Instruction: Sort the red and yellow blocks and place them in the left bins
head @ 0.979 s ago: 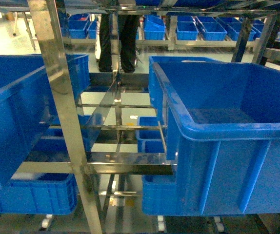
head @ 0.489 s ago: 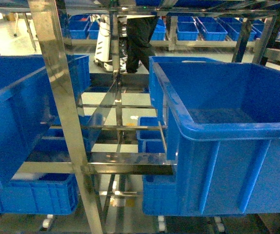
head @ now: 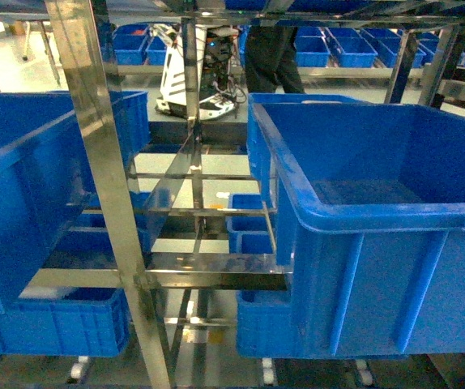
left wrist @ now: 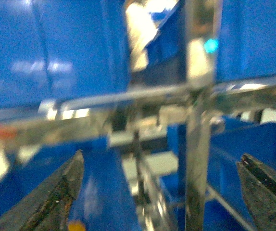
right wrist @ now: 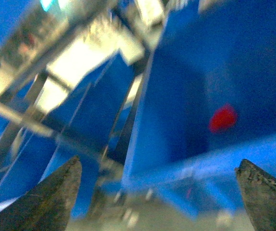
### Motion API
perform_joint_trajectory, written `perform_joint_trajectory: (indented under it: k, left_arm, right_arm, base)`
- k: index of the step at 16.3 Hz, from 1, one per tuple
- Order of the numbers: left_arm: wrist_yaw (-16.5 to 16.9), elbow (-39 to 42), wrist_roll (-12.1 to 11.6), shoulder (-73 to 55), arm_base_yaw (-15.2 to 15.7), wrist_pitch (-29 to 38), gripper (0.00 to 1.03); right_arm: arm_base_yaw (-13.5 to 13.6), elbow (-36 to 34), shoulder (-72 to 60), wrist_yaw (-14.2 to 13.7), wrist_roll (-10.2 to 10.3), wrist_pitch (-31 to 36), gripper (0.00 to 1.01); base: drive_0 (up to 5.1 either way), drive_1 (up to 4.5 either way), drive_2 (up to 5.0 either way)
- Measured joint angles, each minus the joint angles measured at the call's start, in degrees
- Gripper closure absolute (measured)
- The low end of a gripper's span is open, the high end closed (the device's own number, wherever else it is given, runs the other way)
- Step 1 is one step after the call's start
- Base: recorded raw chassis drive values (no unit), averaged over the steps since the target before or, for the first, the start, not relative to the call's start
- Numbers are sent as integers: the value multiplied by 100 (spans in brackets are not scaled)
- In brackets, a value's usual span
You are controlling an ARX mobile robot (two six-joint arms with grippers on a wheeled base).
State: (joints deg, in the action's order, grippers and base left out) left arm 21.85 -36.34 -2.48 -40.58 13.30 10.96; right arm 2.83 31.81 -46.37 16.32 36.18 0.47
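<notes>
Neither gripper shows in the head view, where a large blue bin (head: 30, 186) sits on the left of the steel rack and another blue bin (head: 378, 219) on the right. The left wrist view is blurred: my left gripper (left wrist: 161, 156) is open wide, empty, and a small orange-yellow block (left wrist: 75, 224) lies on a blue bin surface (left wrist: 104, 192) just by the left finger. The right wrist view is blurred too: my right gripper (right wrist: 159, 161) is open and empty, and a red block (right wrist: 223, 118) rests inside a blue bin (right wrist: 176, 120) beyond it.
A steel rack upright (head: 103, 178) stands close in front, with cross rails (head: 208, 279) between the bins. More blue crates (head: 62, 324) sit on the lower shelf and far shelves. A person (head: 273, 57) and a white wheeled machine (head: 192, 81) are behind the rack.
The person behind the rack has walked to the right, uncovering the white machine. Rack and bins in the head view have not moved.
</notes>
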Motion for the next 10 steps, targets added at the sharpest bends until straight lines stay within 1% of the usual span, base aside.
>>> perform_joint_trajectory:
  k: [1,2,3,4,5,7,8,9,10]
  left_arm:
    - [-555,48,92,160,-232,-437,19]
    - [-1023,380,133,411,-365,-549,30]
    - [-1231,715,164,575,-452,-474,39]
    - [-1419,1091,208,767,-555,-310,52]
    - [-1445,1303,208,879,-601,-238,61]
    - [-1582,1674,214,1093,-732,-107,77]
    - [-2037,1996,219,1333,-1108,-17,94]
    - [-2168,2144,234,1447,-1325,7,102]
    - [-2124,2332,223,1602,-1366,70,101]
  right_arm:
    - [210,-354,146,-844,-599,988,14]
    - [247,-807,422,-1519,-1394,1657,25]
    - [188,-1145,597,-1956,-2249,2002,36]
    - [-184,-1432,763,-1740,-2863,2107,49]
    - [-304,-1593,848,-1696,-3128,2118,58]
    - [-315,-1856,1051,-1648,-3390,2159,75]
    - [-284,-2052,1281,-1628,-3484,2181,92]
    - [-284,-2153,1401,-1633,-3532,2179,100]
    - [-284,-2291,1550,-1631,-3569,2155,99]
  base:
    - [0,0,0]
    - [0,0,0]
    - [0,0,0]
    - [0,0,0]
    - [0,0,0]
    - [0,0,0]
    - [0,0,0]
    - [0,0,0]
    - [0,0,0]
